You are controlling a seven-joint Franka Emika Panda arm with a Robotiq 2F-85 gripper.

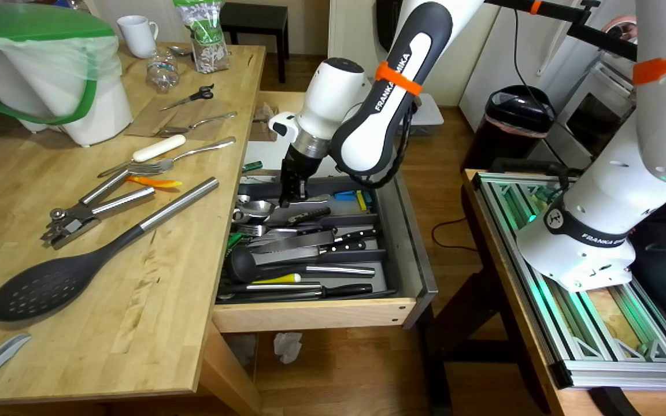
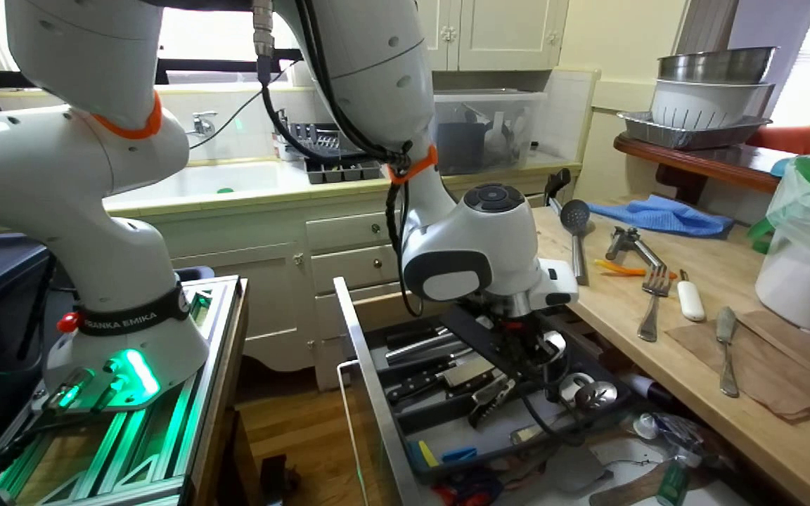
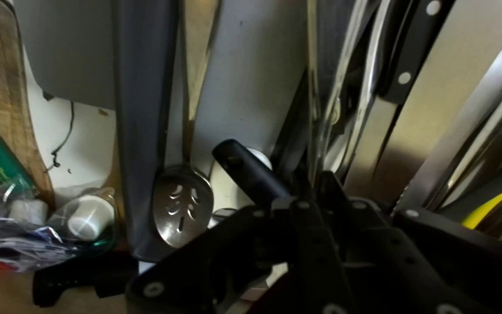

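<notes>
The black, jointed fingers (image 3: 336, 203) stand almost together, pointing down into the pulled-out, grey-sided wooden drawer (image 1: 408, 248). A long, narrow, shiny metal utensil (image 3: 323, 135) lies inside the dark grey organiser tray (image 3: 144, 131), in line with the slim gap; whether it is pinched I cannot tell. If it is, so thin and slick a shape could twist or slip free. An upward pull could also drag the tilted black plastic handle (image 3: 251, 170) just beside the fingers, or disturb the black-handled, riveted steel knife (image 3: 416, 52) crowded near. A sideways swing could snag the looped black cable (image 1: 403, 147) on the drawer.
</notes>
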